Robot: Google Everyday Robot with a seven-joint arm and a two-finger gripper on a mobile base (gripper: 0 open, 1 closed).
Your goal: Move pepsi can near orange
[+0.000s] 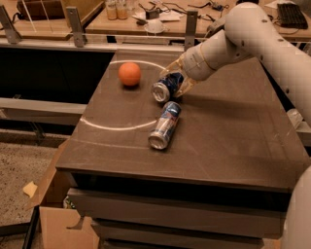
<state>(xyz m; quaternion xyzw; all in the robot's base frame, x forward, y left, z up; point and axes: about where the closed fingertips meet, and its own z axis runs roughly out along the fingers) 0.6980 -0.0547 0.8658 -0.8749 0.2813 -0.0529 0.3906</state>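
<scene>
The orange (129, 74) sits on the dark table (233, 136) near its far left part. My gripper (176, 80) is shut on the pepsi can (164, 88), a short dark blue can with a silver top facing the camera. The can is held on its side, just above or at the table surface, to the right of the orange with a small gap between them. The arm (243, 36) reaches in from the upper right.
A slimmer silver can with blue and red markings (164, 125) lies on its side just in front of the pepsi can. A bright ring of light (116, 125) marks the table. A cardboard box (53, 194) stands on the floor at left. A cluttered bench (146, 14) lies behind.
</scene>
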